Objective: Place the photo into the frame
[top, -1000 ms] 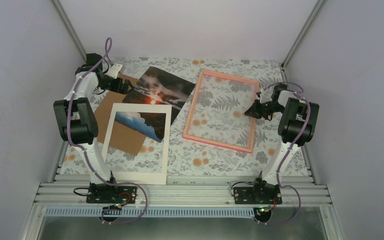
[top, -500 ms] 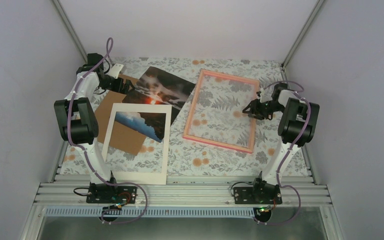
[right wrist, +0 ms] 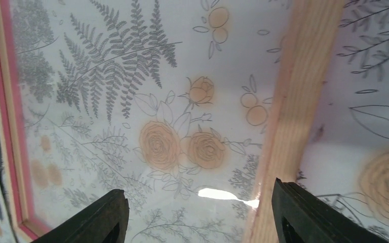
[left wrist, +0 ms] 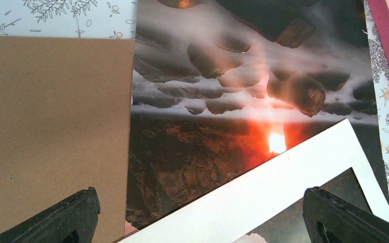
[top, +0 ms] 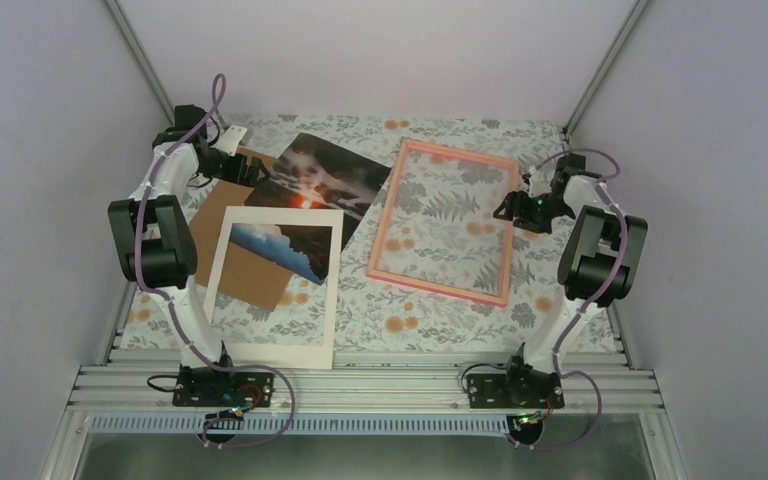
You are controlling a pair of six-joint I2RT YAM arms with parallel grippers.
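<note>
Top view: the photo [top: 325, 180] lay left of the frame [top: 440, 288], partly under a white mat [top: 270, 338]. Left wrist: left gripper [left wrist: 202, 210] gaped above it (likely thin, slick, bendy; take a bare edge). Right wrist: right gripper [right wrist: 197, 212] gaped over the frame.

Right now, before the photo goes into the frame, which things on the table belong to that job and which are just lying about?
Belong to the job:
- the photo
- the frame

Just lying about:
- the white card mat, lying over a corner of the photo
- the brown board, beside the photo
</note>
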